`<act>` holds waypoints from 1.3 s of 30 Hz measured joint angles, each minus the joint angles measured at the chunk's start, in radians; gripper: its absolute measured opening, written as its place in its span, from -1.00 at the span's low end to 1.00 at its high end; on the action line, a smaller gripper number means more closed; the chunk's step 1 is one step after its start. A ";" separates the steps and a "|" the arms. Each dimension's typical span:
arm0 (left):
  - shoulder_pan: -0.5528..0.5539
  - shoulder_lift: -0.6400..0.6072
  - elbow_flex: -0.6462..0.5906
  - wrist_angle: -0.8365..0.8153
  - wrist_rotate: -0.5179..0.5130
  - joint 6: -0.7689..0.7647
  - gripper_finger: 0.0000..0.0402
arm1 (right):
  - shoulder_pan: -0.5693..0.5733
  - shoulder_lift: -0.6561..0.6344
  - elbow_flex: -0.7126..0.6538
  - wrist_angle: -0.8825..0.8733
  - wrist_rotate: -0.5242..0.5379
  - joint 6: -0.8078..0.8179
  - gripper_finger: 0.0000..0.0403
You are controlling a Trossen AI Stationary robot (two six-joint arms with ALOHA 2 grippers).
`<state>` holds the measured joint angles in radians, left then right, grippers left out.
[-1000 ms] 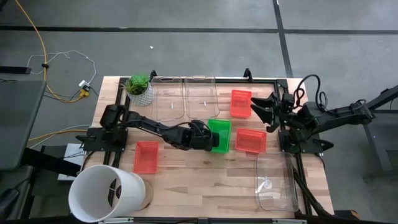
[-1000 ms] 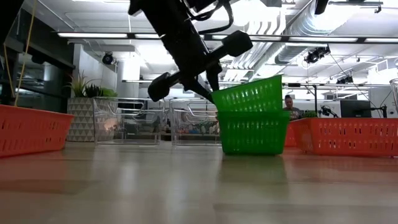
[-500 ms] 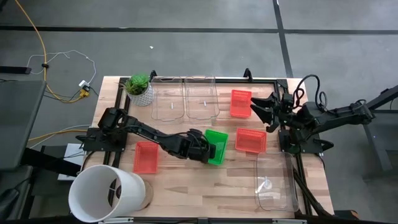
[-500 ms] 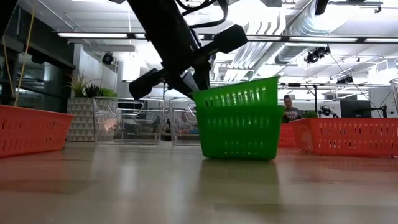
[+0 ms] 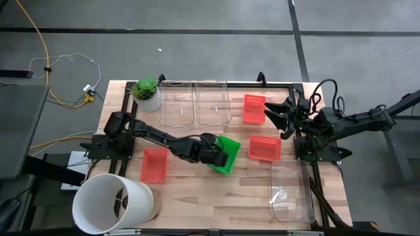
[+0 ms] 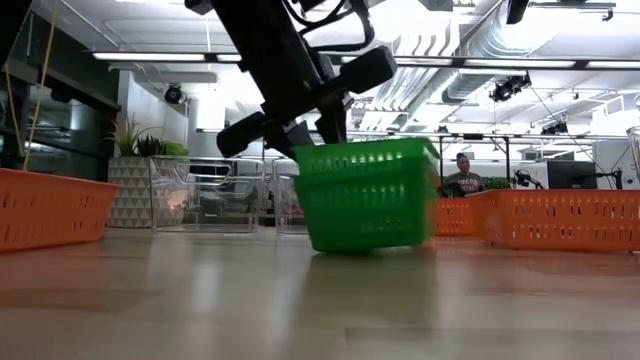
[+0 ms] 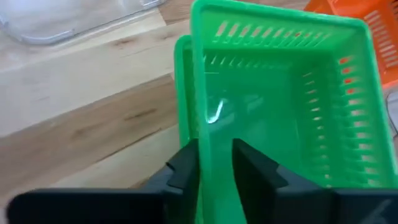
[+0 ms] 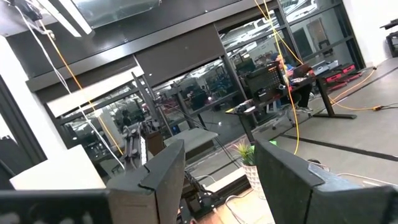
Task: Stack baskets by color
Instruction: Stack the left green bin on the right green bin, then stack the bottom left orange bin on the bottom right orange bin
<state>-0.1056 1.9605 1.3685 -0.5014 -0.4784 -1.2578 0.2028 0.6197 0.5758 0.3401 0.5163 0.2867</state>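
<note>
Two green baskets [image 5: 225,155] sit nested one in the other at mid-table, turned askew; in the low view the green stack [image 6: 365,195] leans with its right end raised. My left gripper [image 7: 216,165] is slightly open astride the upper green basket's wall and reaches in from the table's left [image 5: 213,156]. Single red baskets lie at the near left [image 5: 155,165], the far middle [image 5: 254,108] and right of the green stack [image 5: 264,148]. At the right edge, my right gripper [image 5: 275,115] is raised and open [image 8: 217,180], with nothing in it. My left gripper straddles the upper green basket's long side wall [image 7: 214,140] at its rim. One finger [image 7: 252,171] is inside the basket, the other [image 7: 185,165] outside that wall. The fingers slant down from the table's left. The nested stack leans, one bottom edge [image 6: 318,247] on the table.
Two clear bins [image 5: 195,103] stand at the far edge, and another [image 5: 292,190] at the near right. A white bucket [image 5: 111,203] stands at the near left corner and a potted plant [image 5: 146,94] at the far left. Bare wood lies near the stack.
My left gripper has drawn the green stack toward the table's left and near edge and has rolled. The stack has slid along the table, turned about and tipped. The upper basket, which stood high and tilted, has sunk deeper into the lower one.
</note>
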 joint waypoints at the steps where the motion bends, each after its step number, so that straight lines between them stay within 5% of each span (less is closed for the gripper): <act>1: 0.003 -0.004 0.000 0.000 0.007 0.015 -0.51 | 0.000 0.000 0.000 0.000 0.000 0.000 -0.10; 10: 0.036 -0.075 0.000 0.016 0.031 0.213 -0.11 | 0.000 0.000 0.000 0.000 0.002 0.000 -0.10; 20: 0.054 -0.261 -0.001 0.040 -0.032 0.530 -0.09 | 0.000 0.000 0.000 0.000 0.002 0.002 -0.10; 27: 0.016 -0.467 -0.085 0.221 -0.056 0.783 -0.37 | 0.000 0.001 0.000 -0.005 -0.005 0.000 -0.10; 34: 0.043 -0.770 -0.372 0.628 0.135 0.931 -0.94 | 0.000 0.002 -0.001 -0.025 -0.051 -0.029 -0.10; 39: 0.060 -0.957 -0.610 0.933 0.257 0.959 -0.95 | 0.000 0.003 -0.001 -0.030 -0.061 -0.026 -0.10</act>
<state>-0.0454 1.0036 0.7582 0.4312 -0.2213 -0.2985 0.2031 0.6228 0.5747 0.3102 0.4549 0.2611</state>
